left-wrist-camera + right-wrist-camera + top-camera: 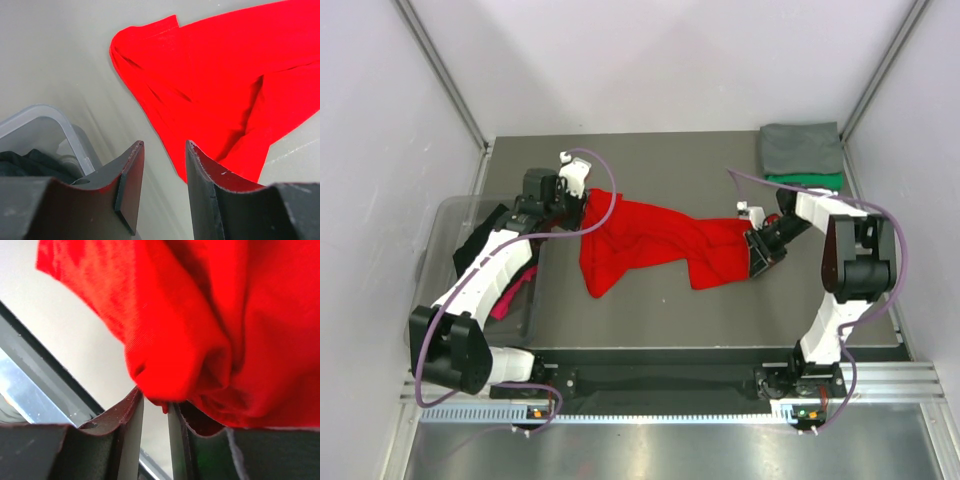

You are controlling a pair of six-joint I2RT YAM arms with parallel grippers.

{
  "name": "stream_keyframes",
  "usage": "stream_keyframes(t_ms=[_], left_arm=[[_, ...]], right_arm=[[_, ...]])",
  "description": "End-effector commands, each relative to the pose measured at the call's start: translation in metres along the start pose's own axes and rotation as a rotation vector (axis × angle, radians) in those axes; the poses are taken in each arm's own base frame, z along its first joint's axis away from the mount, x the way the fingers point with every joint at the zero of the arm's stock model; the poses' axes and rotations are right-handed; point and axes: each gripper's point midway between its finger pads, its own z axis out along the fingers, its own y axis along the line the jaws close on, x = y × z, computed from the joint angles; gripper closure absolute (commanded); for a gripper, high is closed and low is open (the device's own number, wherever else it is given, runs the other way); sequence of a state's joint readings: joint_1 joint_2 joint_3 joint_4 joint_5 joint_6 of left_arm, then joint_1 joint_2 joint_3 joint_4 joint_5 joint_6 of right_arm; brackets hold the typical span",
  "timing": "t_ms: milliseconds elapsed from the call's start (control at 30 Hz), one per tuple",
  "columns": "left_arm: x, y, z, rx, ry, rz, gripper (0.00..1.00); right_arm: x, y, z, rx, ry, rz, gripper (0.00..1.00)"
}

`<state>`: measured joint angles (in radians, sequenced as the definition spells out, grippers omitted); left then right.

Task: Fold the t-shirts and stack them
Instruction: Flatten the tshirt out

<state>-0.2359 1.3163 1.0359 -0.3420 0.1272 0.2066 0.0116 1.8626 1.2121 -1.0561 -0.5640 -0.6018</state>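
Note:
A bright red t-shirt (650, 245) lies crumpled and stretched across the middle of the table. It also shows in the left wrist view (215, 75) and the right wrist view (200, 315). My left gripper (576, 204) hovers over the shirt's left end with its jaws apart and nothing between them (162, 145). My right gripper (758, 250) is at the shirt's right end, jaws nearly closed with a bunch of red cloth loose at the tips (156, 402). A folded grey t-shirt (800, 148) lies on a folded green one (810, 182) at the back right.
A translucent grey plastic tub (445, 215) stands at the left edge under my left arm; its rim shows in the left wrist view (45, 117). It holds a black t-shirt (480, 235) and a magenta one (510, 295). White walls enclose the table.

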Motion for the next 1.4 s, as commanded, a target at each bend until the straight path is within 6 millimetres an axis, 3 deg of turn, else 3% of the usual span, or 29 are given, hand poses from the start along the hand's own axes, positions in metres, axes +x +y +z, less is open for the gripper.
stream_keyframes(t_ms=[0, 300, 700, 767, 800, 867, 1000, 1100, 1133, 1167, 1200, 1233, 1267, 1300, 1333, 1367], left_arm=[[-0.018, 0.000, -0.010, 0.006, -0.080, -0.007, 0.56], [-0.020, -0.001, -0.014, 0.009, -0.092, -0.013, 0.56], [-0.020, 0.002, -0.018, 0.005, -0.098, -0.021, 0.56], [-0.021, 0.002, -0.018, 0.006, -0.101, -0.021, 0.56], [-0.021, 0.001, -0.017, 0.008, -0.099, -0.021, 0.56], [-0.022, 0.001, -0.016, 0.013, -0.097, -0.025, 0.55], [-0.017, -0.004, -0.005, 0.043, -0.065, -0.020, 0.52], [-0.011, -0.009, 0.009, 0.055, -0.014, 0.005, 0.50], [-0.018, -0.009, 0.012, 0.056, -0.015, 0.014, 0.50], [-0.010, -0.010, 0.025, 0.065, 0.035, 0.016, 0.50], [-0.008, -0.014, 0.032, 0.081, 0.063, 0.031, 0.50], [-0.016, -0.012, 0.036, 0.080, 0.076, 0.035, 0.51], [-0.004, -0.013, 0.053, 0.085, 0.136, 0.031, 0.51], [-0.005, -0.013, 0.060, 0.090, 0.151, 0.033, 0.51], [-0.017, -0.012, 0.065, 0.091, 0.145, 0.034, 0.52], [-0.008, -0.013, 0.081, 0.102, 0.186, 0.033, 0.52]], right_arm=[[-0.011, 0.020, -0.025, -0.003, -0.072, -0.057, 0.75], [-0.011, 0.032, -0.035, -0.007, -0.087, -0.061, 0.79], [-0.003, 0.024, -0.020, -0.022, -0.058, -0.030, 0.77], [-0.003, 0.022, -0.019, -0.013, -0.057, -0.030, 0.86], [-0.003, 0.021, -0.018, -0.007, -0.058, -0.029, 0.96], [-0.006, 0.022, -0.021, 0.001, -0.073, -0.041, 1.00], [-0.030, 0.035, -0.056, 0.046, -0.170, -0.109, 1.00], [-0.060, 0.058, -0.101, 0.083, -0.298, -0.182, 1.00], [-0.067, 0.065, -0.113, 0.095, -0.335, -0.202, 1.00], [-0.080, 0.072, -0.131, 0.112, -0.386, -0.233, 1.00], [-0.083, 0.069, -0.144, 0.126, -0.425, -0.207, 1.00], [-0.087, 0.072, -0.151, 0.129, -0.446, -0.212, 1.00], [-0.094, 0.076, -0.160, 0.135, -0.475, -0.228, 1.00], [-0.098, 0.077, -0.163, 0.138, -0.487, -0.232, 1.00], [-0.101, 0.076, -0.163, 0.133, -0.492, -0.219, 1.00], [-0.104, 0.075, -0.165, 0.133, -0.503, -0.218, 1.00]])
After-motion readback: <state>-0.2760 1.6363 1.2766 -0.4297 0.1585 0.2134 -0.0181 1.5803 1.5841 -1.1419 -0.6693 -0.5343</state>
